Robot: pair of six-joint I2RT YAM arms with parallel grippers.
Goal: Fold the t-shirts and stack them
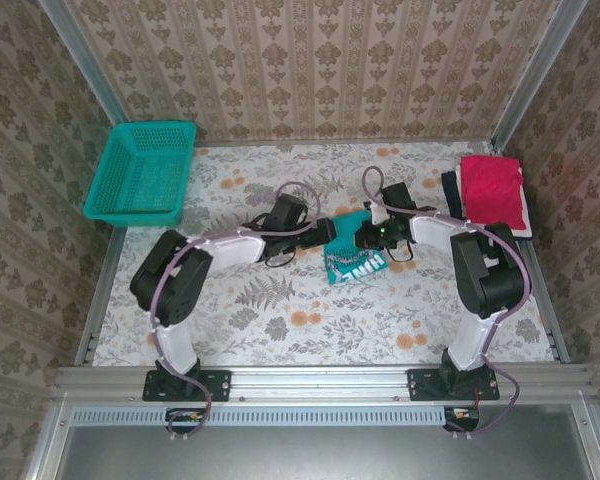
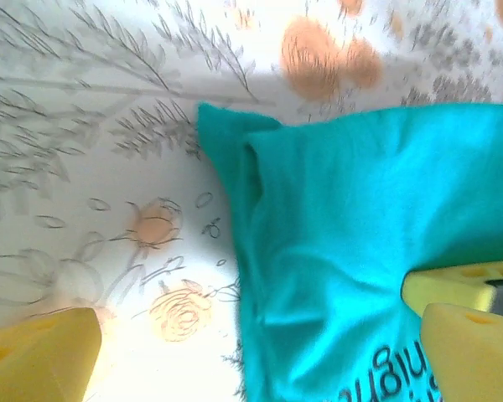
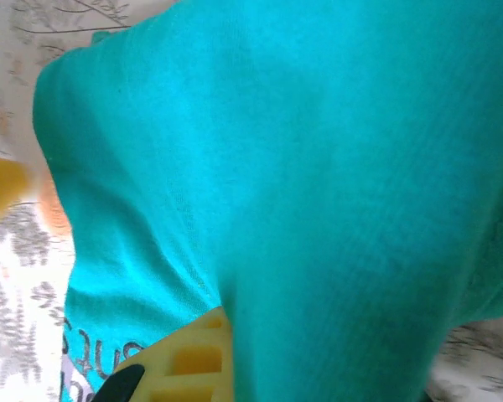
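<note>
left jaws gape wide, released; right jaws clenched on the teal tee (image 1: 352, 262), red stack (image 1: 492, 188) off at two o'clock.

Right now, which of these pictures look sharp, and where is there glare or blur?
Top view: evenly lit and sharp, soft shadows under the arms. Left wrist view: glare bleaches the table at lower left; the yellow fingers are blurred. Right wrist view: the teal shirt sits too close, soft and out of focus.
</note>
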